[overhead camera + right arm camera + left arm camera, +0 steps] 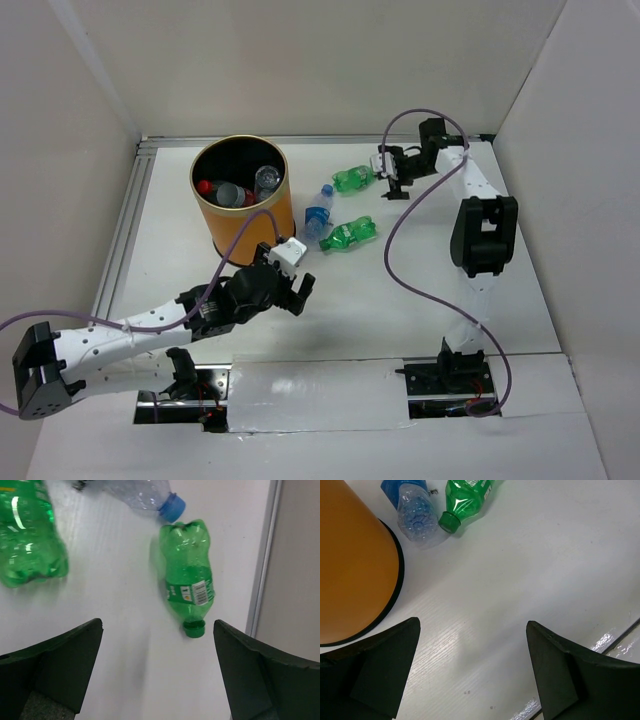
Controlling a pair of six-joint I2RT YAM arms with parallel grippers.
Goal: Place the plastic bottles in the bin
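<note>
The orange bin (243, 212) stands at the back left; a red-capped bottle (214, 189) and a clear bottle (266, 180) lie inside it. To its right, three bottles lie on the table: a far green one (352, 178), a clear one with a blue label (319, 206), and a near green one (350, 233). My right gripper (392, 180) is open and empty just right of the far green bottle (187, 575), whose cap points at it. My left gripper (292, 288) is open and empty below the bin (350, 565). The blue-label bottle (412, 510) and the near green bottle (467, 497) lie ahead of it.
White walls close in the table on three sides. A metal rail (320, 140) runs along the back and the left edge (118, 240). The right arm's purple cable (400, 260) loops over the table right of the bottles.
</note>
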